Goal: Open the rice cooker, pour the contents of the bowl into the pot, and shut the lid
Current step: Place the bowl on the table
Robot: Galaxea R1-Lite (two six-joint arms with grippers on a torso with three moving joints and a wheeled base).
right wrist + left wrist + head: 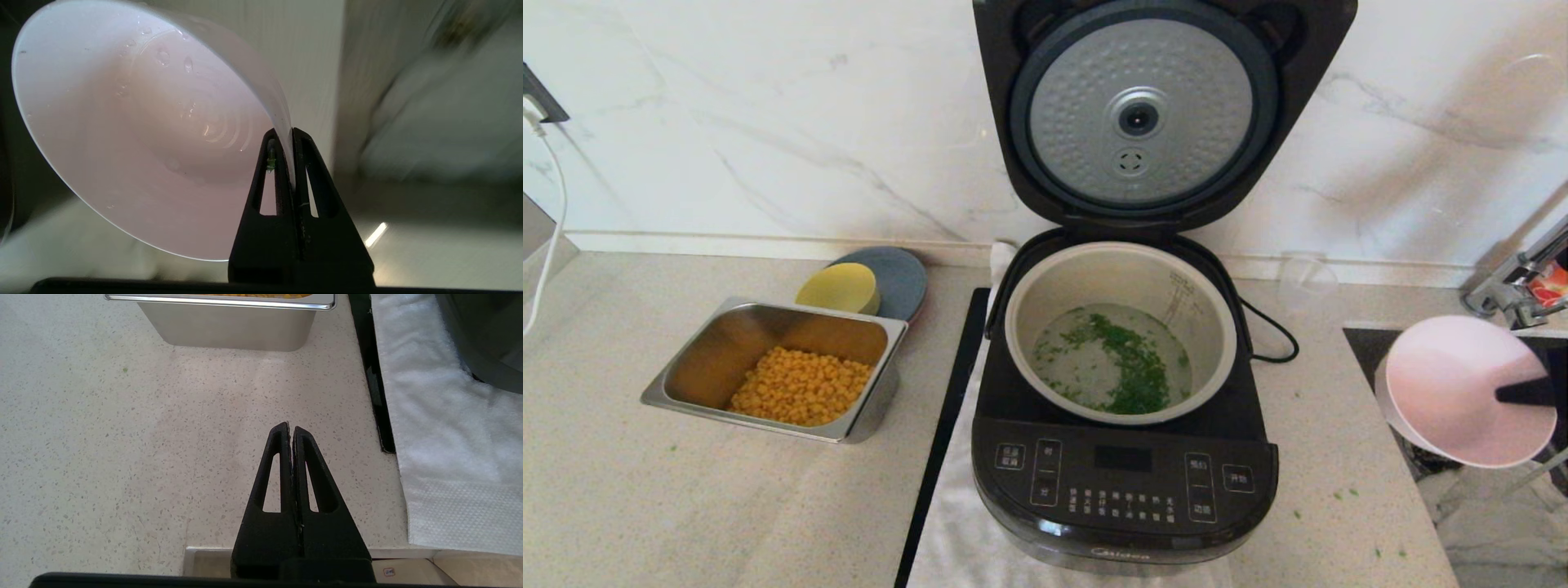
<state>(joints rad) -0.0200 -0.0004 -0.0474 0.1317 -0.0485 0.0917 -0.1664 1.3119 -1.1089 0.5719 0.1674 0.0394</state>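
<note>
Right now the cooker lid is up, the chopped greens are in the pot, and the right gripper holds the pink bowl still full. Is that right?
Not quite: the bowl is empty. The right wrist view shows only droplets on its pink inside, with the right gripper pinching its rim. The rest holds in the head view: the lid stands open and the greens lie in the pot.

Matte black pincer (291,428), tapered fingers, triangular cutouts

A white marble wall (768,122) with grey veins rises behind a speckled beige countertop (645,506). A dark sink (1380,351) sits at the right, a chrome tap (1515,286) above it.
</note>
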